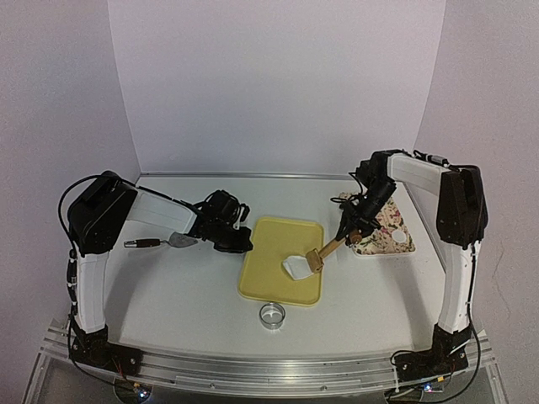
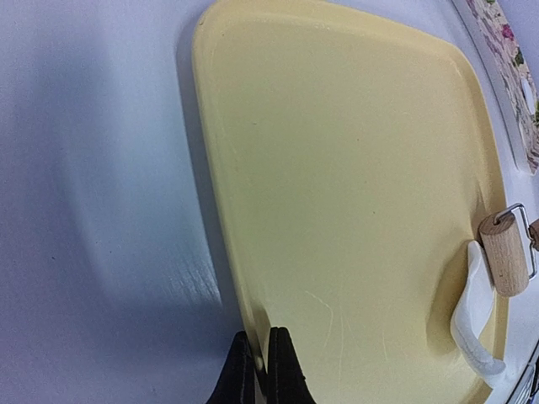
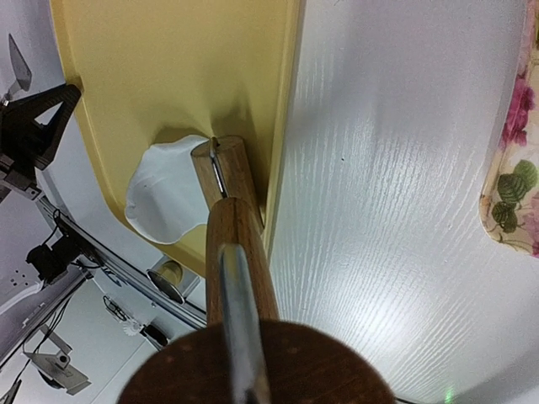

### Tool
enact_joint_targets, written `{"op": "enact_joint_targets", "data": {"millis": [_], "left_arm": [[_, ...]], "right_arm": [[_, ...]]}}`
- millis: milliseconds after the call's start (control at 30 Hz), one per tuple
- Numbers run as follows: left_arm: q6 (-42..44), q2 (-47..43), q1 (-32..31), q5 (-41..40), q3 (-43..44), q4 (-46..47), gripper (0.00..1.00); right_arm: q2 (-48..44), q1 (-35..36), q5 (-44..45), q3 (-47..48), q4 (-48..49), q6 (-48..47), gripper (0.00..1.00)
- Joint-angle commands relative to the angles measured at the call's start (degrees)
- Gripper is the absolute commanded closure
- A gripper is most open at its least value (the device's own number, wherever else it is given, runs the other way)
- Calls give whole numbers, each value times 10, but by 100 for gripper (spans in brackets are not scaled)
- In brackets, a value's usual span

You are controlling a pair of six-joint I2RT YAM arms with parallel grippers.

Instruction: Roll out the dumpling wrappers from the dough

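Because the dough (image 1: pixel 295 268), beyond the cutter (image 1: pixel 271 315) in the tray's (image 1: pixel 269 244) near right corner, looks soft and sticky, press it through the roller (image 1: pixel 328 250) clenched in the right gripper (image 1: pixel 354 233); the left gripper (image 2: pixel 261 370) pinches the tray's rim. Farther right, a round white piece lies on a floral mat or tray.

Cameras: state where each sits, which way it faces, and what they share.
Top external: above and behind the bases, looking down on the table; both arms show.
Left wrist: on the left gripper, looking across the yellow tray, whose rim it pinches.
Right wrist: looks down the roller onto the dough; its own fingers are unclear.
Shared: all three show tray, roller and dough.
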Motion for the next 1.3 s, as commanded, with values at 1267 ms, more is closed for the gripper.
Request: {"op": "enact_joint_targets", "data": {"millis": [1267], "left_arm": [[62, 77, -3, -20, 94, -138, 100]], "right_arm": [[15, 177, -86, 116, 35, 36, 100]]}}
